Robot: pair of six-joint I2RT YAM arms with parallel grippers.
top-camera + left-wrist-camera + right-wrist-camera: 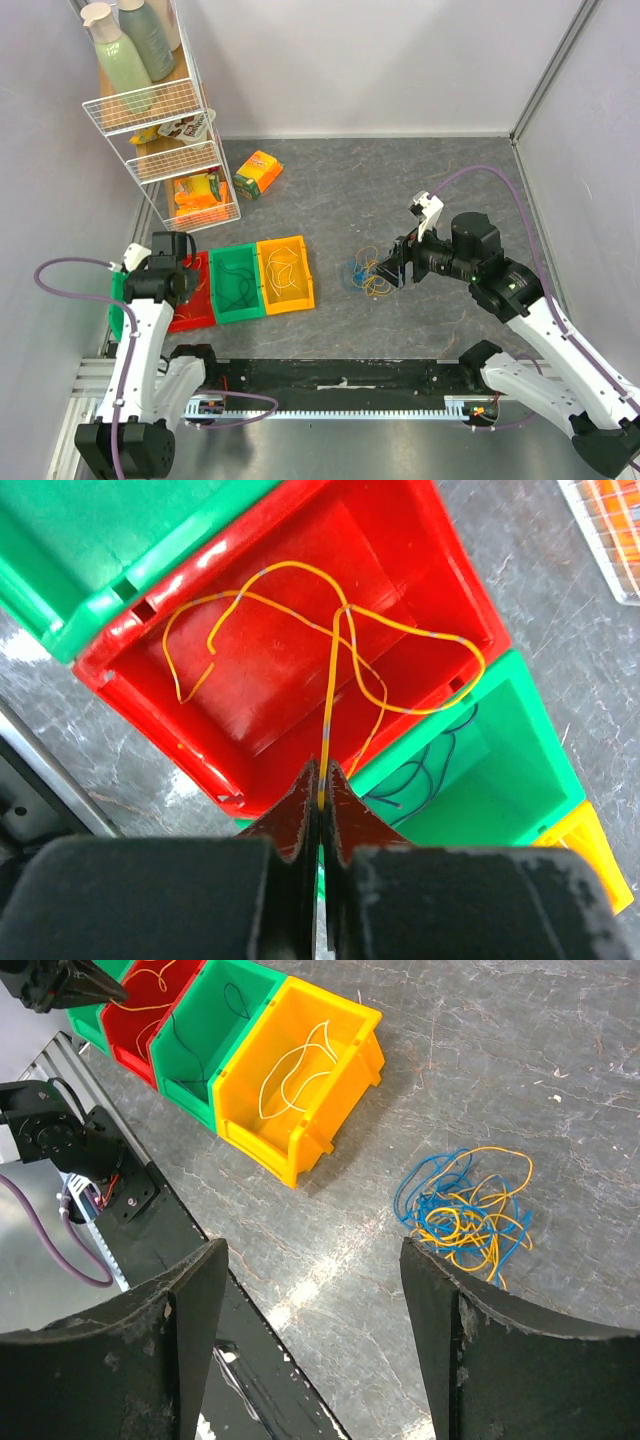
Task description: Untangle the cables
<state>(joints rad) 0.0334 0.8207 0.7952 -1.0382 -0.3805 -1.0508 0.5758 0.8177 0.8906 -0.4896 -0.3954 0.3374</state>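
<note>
Cables, thin and flexible, lie in a loose tangle (368, 278) (465, 1210) of blue and yellow-orange loops on the grey stone-patterned table (400, 190). The tangle sits to the right of a row of small open plastic bins and apart from them.

My right gripper (388, 266) (310, 1250) hovers above this tangle. Its jaws are spread wide and hold nothing. In the right wrist view the tangle lies beyond the right finger.

My left gripper (188, 282) (320, 780) is above the red bin (195, 312) (290, 540) (118, 1032). Its jaws are closed tight on one thin orange cable (330, 720). That cable hangs down from between the fingers and spreads in loops over the inside of the red bin. One bend reaches over the wall next to the green bin (240, 315) (520, 770) (190, 1055). Whether the loops rest on the bin floor I cannot tell.

The green bin holds a dark, thin cable (420, 775) (175, 1035). Next in the row, the yellow bin (287, 302) (580, 850) (330, 1090) holds a pale yellow cable (282, 272) (290, 1065). A second green bin (118, 300) (80, 550) stands on the far left, touching the red one.

Farther back on the table lies an orange and green packet (258, 174). Beside it stands a white wire rack (160, 110) with bottles and snack packs on its shelves.
</note>
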